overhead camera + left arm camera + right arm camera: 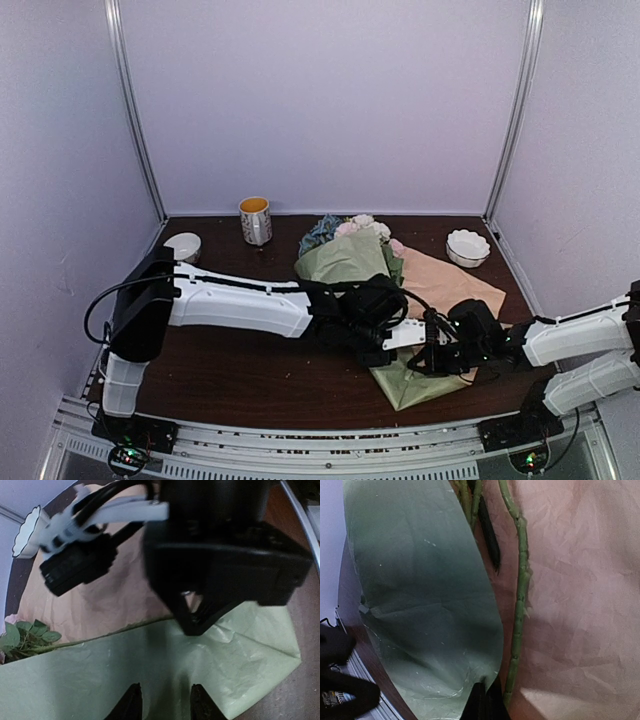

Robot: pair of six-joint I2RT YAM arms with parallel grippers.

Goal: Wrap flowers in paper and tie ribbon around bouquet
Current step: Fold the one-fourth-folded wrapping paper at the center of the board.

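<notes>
Pale lavender walls close in a dark brown wooden table, and along its far edge stand a cream mug, a small round white bowl and a scalloped white dish. The paper lies mid-table, thin and creased. Its kraft-tan face lies bare toward the right, and its sage face is folded over as a smooth, curling flap that ends in a pointed corner near the front edge. The flowers lie on it with their soft white, pink and blue heads bunched at the far end, poking out from under the sage fold. From the right wrist I see the knobbly green stems running along the tan sheet beside the flap, and a few leaves show at the fold's edge. The left gripper, matte black, hangs over the sage flap with its two fingers apart and only paper showing between them; whether they touch it I cannot tell. The right gripper has its fingers pressed together, pinched on the flap's edge just beside a stem.
</notes>
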